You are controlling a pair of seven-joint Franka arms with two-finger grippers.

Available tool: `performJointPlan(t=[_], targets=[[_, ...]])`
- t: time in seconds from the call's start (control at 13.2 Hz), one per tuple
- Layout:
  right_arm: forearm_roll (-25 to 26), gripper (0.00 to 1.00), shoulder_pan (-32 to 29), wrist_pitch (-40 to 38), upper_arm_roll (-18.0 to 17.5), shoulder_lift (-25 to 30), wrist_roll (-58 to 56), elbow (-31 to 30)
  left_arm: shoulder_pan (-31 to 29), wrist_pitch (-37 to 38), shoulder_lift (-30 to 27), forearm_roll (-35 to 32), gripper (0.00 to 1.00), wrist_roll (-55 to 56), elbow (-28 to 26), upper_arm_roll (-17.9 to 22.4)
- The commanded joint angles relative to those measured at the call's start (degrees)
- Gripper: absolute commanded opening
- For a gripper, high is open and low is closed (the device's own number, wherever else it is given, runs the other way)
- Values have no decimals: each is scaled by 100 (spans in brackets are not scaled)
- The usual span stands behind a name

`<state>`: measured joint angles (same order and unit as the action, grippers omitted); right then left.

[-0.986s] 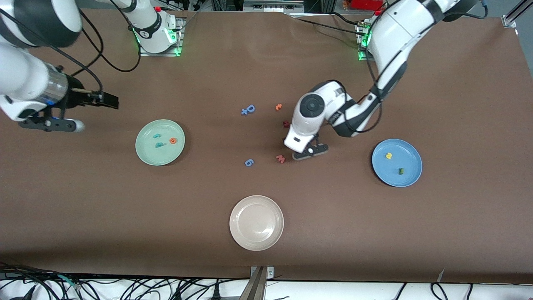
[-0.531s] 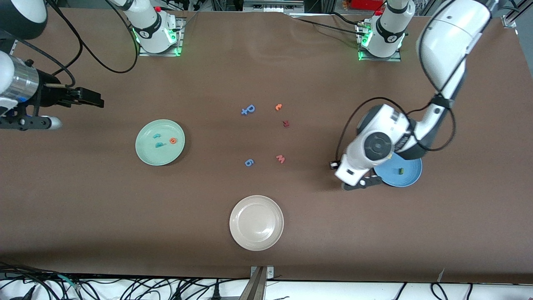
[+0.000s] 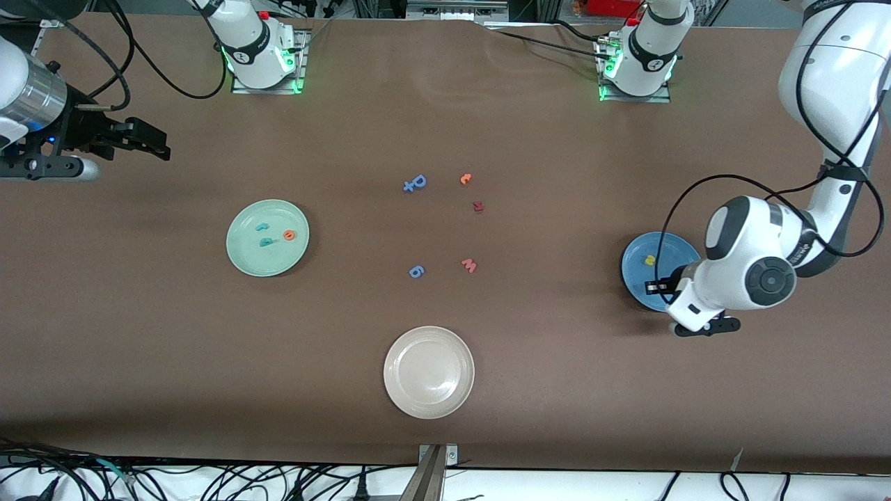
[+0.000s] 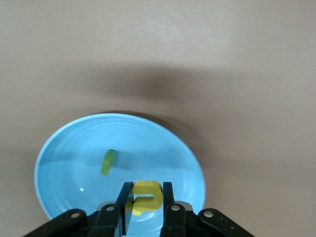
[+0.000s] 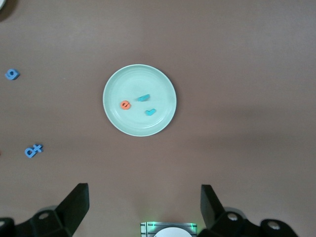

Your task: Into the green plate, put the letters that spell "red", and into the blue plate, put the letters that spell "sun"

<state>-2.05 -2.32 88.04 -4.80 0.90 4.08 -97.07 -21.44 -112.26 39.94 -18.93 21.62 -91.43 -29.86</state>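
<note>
Moved: left gripper (image 4: 143, 200) has travelled from the loose letters at mid-table to over the blue plate (image 3: 637, 261), at the left arm's end; right gripper (image 3: 143, 138) has drawn back toward the table edge at the right arm's end.
Left gripper: fingers (image 4: 168, 197) pinch a yellow letter (image 4: 145, 196) between them, over the blue plate's rim.
Right gripper: fingers spread wide, nothing between them; this arm waits.
Blue plate: round, medium blue, raised rim; the left arm's wrist covers part of it in the front view.
In blue plate: one yellow letter (image 3: 650, 260) in the front view; one dark green letter (image 4: 108, 162) in the left wrist view, standing on edge, long axis running toward the plate's rim.
Green plate (image 3: 243, 257): round, pale mint, toward the right arm's end; holds three letters.
Letters in green plate: one round orange "e" (image 3: 289, 235), two teal letters (image 3: 264, 234) side by side just beside it.
Loose letters at mid-table: six – blue "p" (image 3: 415, 183), blue "x" right beside it, blue "6" (image 3: 415, 271), orange hooked letter (image 3: 466, 179), dark red letter (image 3: 477, 206), pink "w" (image 3: 469, 265).
White plate (image 3: 429, 372): one, nearest the front camera.
</note>
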Motion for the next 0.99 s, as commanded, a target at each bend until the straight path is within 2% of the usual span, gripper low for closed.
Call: performJointPlan(t=[0.0,0.15,0.38,0.68,0.91], targets=[[230,100,-40,90,41,-82,-22,179,-18,159,-153,100,100,-106,-77,-11],[231,100,4,90,189,6,-83,153,-297,405,-311,91,100,-193,2,-10],[258,100,92,133,243,-2,-109,162,-614,660,-601,91,100,-1043,29,7],[215,100,101,406,226,-11,-101,144,-1107,1081,-1049,91,100,-2362,46,7],[188,100,118,433,103,24,-48,144,-1222,1539,-1550,187,100,-2637,178,7]])
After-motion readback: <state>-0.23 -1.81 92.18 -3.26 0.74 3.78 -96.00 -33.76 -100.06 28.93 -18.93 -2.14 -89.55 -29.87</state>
